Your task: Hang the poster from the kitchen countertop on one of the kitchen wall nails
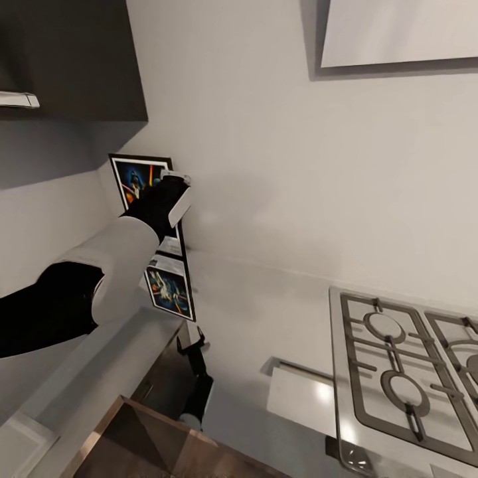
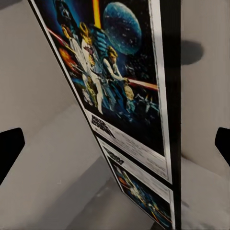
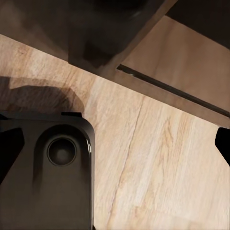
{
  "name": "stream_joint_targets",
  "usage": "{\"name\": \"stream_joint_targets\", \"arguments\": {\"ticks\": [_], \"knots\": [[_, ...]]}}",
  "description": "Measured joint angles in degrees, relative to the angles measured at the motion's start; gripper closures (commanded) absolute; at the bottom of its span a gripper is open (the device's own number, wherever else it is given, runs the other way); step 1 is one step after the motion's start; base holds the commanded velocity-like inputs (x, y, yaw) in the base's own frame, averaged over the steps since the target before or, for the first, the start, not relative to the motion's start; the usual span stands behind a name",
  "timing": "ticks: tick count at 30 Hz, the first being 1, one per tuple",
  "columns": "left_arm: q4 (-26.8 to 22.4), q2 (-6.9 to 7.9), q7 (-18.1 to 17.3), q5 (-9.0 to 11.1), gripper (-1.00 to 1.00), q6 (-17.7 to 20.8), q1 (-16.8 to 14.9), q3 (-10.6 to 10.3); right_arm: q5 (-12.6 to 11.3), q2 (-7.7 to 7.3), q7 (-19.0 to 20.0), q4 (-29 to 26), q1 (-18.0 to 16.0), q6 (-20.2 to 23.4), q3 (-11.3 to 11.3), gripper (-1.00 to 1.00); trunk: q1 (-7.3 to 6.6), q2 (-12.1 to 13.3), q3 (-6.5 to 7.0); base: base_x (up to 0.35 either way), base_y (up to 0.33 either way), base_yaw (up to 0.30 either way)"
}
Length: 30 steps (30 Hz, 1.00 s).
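One arm reaches in: the left gripper (image 1: 174, 192) hovers at the Star Wars poster (image 1: 135, 182), which stands upright on the grey kitchen countertop (image 1: 252, 312) against the wall, left of the gas hob (image 1: 405, 372). Its fingers are spread wide, gripping nothing. A clumsy closing could likely tip the thin frame or pinch only its edge, letting it slip.

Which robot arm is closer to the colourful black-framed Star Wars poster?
Left. The left gripper reaches right up to the poster by the wall; the right gripper hangs low beside the grey countertop.
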Motion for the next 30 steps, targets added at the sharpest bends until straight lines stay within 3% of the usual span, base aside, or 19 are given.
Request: {"name": "stream_joint_targets", "arguments": {"ticks": [8,14,30], "knots": [[-0.12,0.07,0.0,0.0,-1.0,-0.18,0.0,0.5,0.0,0.0,0.0,0.03,-0.03,0.0,0.0,-1.0,0.0,0.0,-0.71,0.0,0.0,0.0],[-0.1,0.08,0.0,0.01,-1.0,-2.99,0.0,0.59,0.0,0.0,0.0,0.03,-0.02,0.0,0.0,-1.0,0.0,0.0,-1.25,0.0,0.0,0.0],[-0.04,0.08,0.0,0.01,-1.0,-3.1,0.0,0.71,0.0,-0.05,0.01,0.07,-0.04,0.08,-0.04,-1.0,0.0,0.0,-2.67,0.0,0.0,0.0]]}}
